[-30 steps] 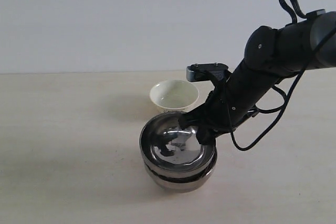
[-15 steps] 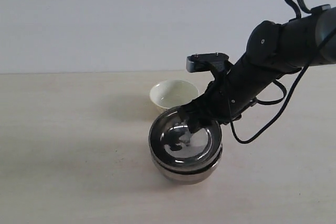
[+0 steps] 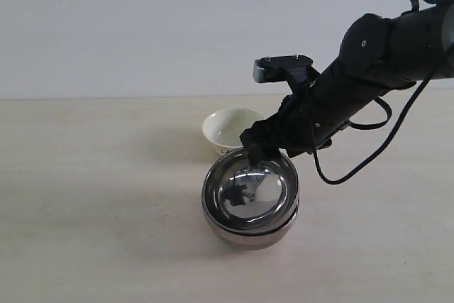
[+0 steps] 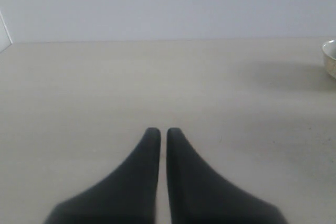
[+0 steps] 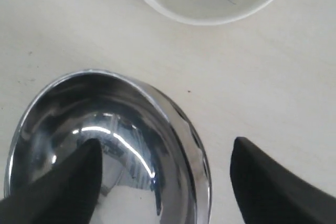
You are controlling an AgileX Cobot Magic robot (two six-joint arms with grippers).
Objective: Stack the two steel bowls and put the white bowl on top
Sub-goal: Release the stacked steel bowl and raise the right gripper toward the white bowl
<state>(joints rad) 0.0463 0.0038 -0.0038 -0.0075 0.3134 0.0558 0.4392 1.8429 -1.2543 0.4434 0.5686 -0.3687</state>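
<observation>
The desk (image 3: 85, 211) is carrying everything. The right arm (image 3: 369, 62) is slanting down from the desk's right edge. Near the desk's middle, the upper steel bowl (image 3: 250, 188) is nesting in the lower steel bowl (image 3: 248, 238). Both are round with no long axis, mouths facing up. The white bowl (image 3: 230, 129) is standing upright just beside them, toward the far edge, not touching. The right gripper (image 3: 257, 152) is spread wide across the upper bowl's far rim, gripping nothing. The left gripper (image 4: 158, 132) is nearly closed, empty.
</observation>
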